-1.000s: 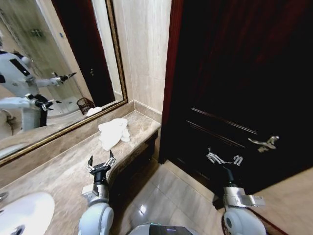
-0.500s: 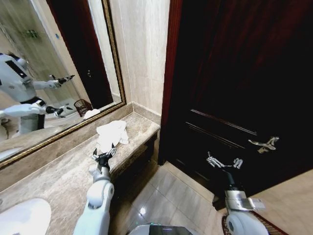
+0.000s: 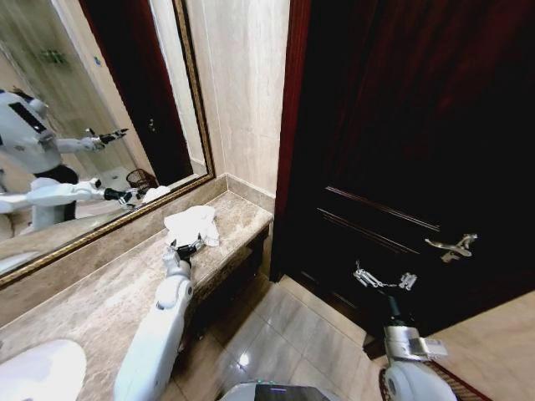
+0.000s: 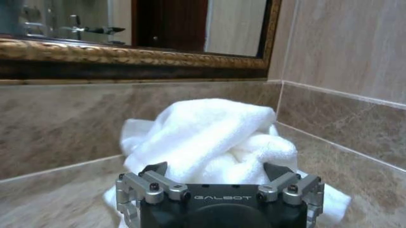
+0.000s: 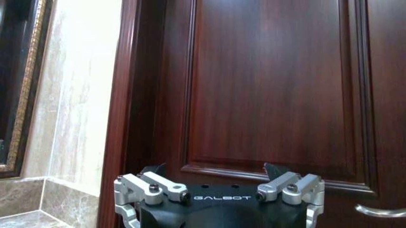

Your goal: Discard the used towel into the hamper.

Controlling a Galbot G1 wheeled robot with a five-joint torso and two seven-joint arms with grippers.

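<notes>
As seen from the head camera, the left arm is stretched forward over the marble counter [image 3: 100,292], and the left gripper [image 3: 187,247] is held at the near edge of the white towel [image 3: 193,224], its fingers spread apart and nothing gripped between them. The towel is crumpled in a heap near the far end of the counter, close to the corner where the gilt-framed mirror [image 3: 92,117] meets the beige tiled wall [image 3: 242,92]. A small dark hamper [image 3: 144,179] is reflected in the mirror, standing on the floor beneath the robot's right arm. The right gripper [image 3: 384,280] is held out low in front of the dark wooden door [image 3: 401,125], below and to the left of the silver door handle [image 3: 451,245], with its fingers spread and empty. Part of a white sink [image 3: 38,372] is visible at the counter's near end.

From the left wrist camera, the towel [image 4: 209,137] is seen bunched just ahead of the left gripper [image 4: 219,173], whose two dark fingertips [image 4: 154,168] are parted on either side of the cloth without closing on it. The mirror's frame [image 4: 127,54] runs along the backsplash behind.

From the right wrist camera, the right gripper [image 5: 216,173] is pointed at the panelled door [image 5: 273,85], its fingers parted and nothing held, and the handle [image 5: 381,210] is seen at the edge.
</notes>
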